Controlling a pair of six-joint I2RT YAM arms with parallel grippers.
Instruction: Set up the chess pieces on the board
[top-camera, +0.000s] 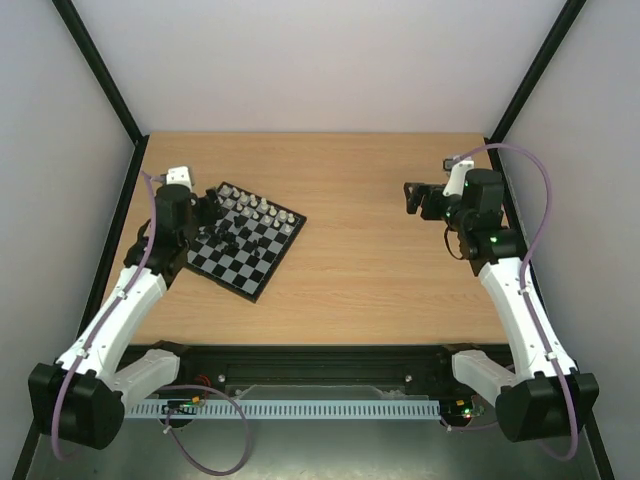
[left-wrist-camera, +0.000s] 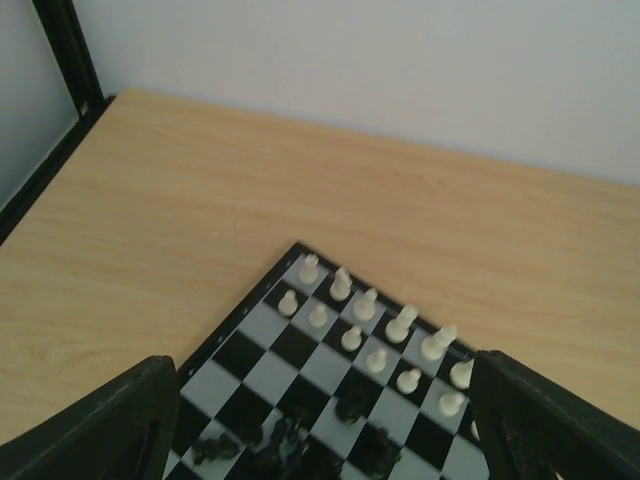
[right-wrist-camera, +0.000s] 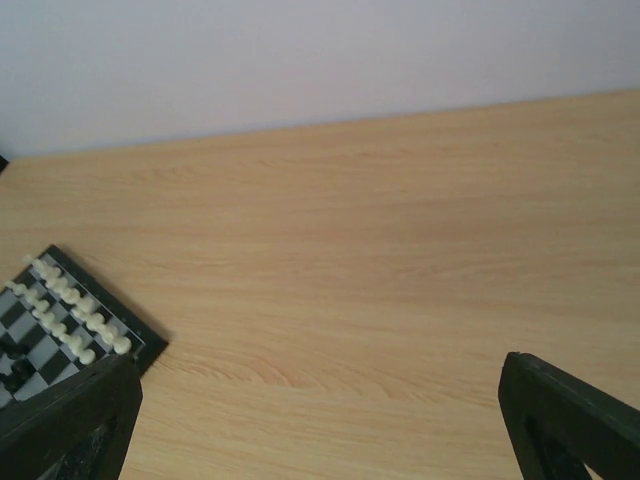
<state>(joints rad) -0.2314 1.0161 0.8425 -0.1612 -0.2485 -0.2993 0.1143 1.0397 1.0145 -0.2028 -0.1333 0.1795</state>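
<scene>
The board lies turned at an angle on the left of the table. White chess pieces stand in two rows along its far edge. Black chess pieces sit bunched in the middle squares. My left gripper hovers open over the board's left side. In the left wrist view its fingers flank the board, with black pieces jumbled between them, some lying down, and white pieces beyond. My right gripper hangs open and holds nothing over bare table at the right.
Black frame posts and pale walls close in the table at the back and on both sides. In the right wrist view my right gripper looks across bare wood, with the board's corner at the far left.
</scene>
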